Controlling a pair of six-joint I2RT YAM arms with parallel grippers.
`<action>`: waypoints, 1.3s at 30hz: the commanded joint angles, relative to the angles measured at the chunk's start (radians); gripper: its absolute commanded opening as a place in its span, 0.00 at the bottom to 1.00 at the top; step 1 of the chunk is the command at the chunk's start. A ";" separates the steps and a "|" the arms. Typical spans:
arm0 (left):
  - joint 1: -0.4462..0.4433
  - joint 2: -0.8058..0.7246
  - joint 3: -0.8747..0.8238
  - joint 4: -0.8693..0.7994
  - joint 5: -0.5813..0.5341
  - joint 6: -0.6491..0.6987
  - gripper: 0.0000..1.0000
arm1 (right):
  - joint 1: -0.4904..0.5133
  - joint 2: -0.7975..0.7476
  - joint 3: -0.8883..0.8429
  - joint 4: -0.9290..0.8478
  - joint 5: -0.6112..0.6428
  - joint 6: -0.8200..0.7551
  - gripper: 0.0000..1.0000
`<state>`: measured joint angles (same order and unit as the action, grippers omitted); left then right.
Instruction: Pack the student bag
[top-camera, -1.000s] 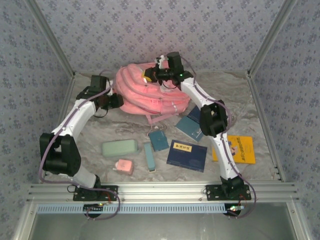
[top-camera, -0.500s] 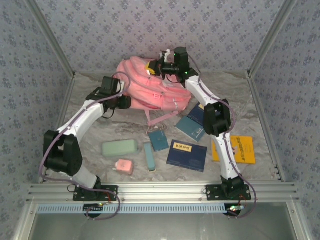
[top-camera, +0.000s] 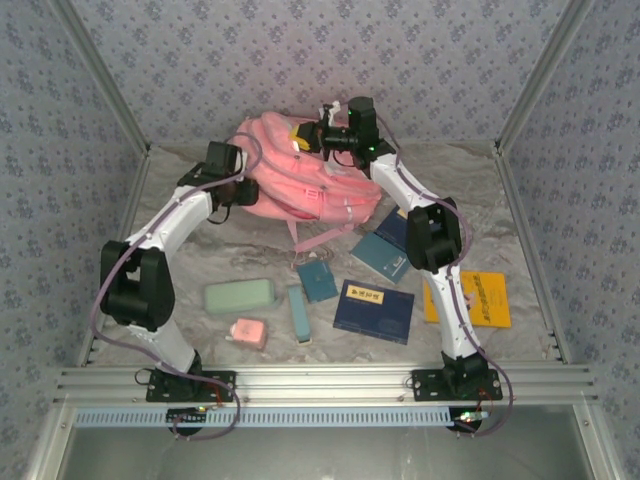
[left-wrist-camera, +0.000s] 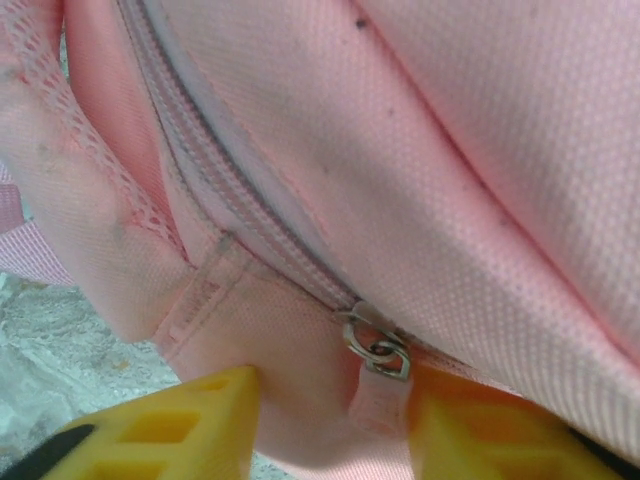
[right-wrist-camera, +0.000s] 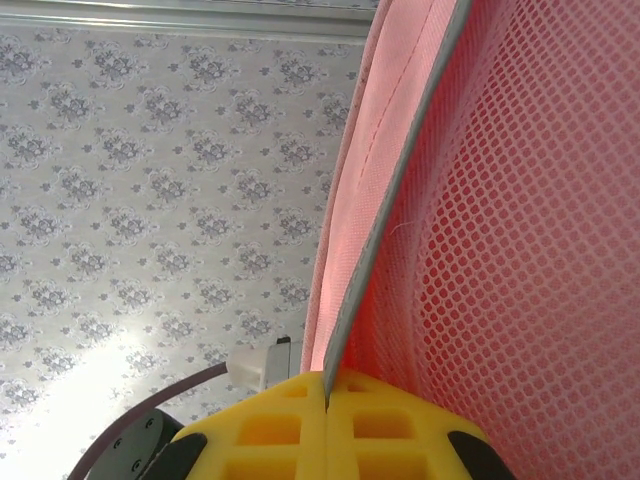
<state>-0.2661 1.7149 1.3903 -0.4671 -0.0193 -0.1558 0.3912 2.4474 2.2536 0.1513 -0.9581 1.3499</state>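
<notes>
Up close, left gripper straddles the student bag's zipper pull; right gripper pinches its edge.

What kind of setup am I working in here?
Likely a staged test booth, not a real room: patterned wallpaper panels in an aluminium frame, a crinkled sheet as floor, the backpack and books laid out.

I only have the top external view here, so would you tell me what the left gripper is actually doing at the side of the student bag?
Observer: The left gripper has its yellow fingers either side of a fabric tab on the student bag, right below the metal zipper pull.
Operator: Thank you. Is that zipper closed?
Observer: Closed along the stretch visible in the left wrist view.
Operator: And the right gripper?
Observer: The right gripper is shut on a thin edge of the bag, beside pink mesh.
</notes>
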 joint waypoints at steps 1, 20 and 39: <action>0.008 0.025 0.052 0.024 0.017 -0.002 0.30 | -0.001 -0.084 0.018 0.106 -0.028 0.023 0.00; 0.105 -0.042 -0.037 0.018 0.038 -0.033 0.00 | 0.001 -0.092 0.054 -0.231 -0.046 -0.287 0.00; 0.149 0.005 -0.012 0.027 0.192 -0.140 0.00 | 0.019 -0.130 0.165 -0.741 0.146 -0.741 0.20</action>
<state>-0.1429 1.7542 1.3968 -0.4732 0.1375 -0.2241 0.4118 2.4042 2.3062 -0.3573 -0.9356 0.8215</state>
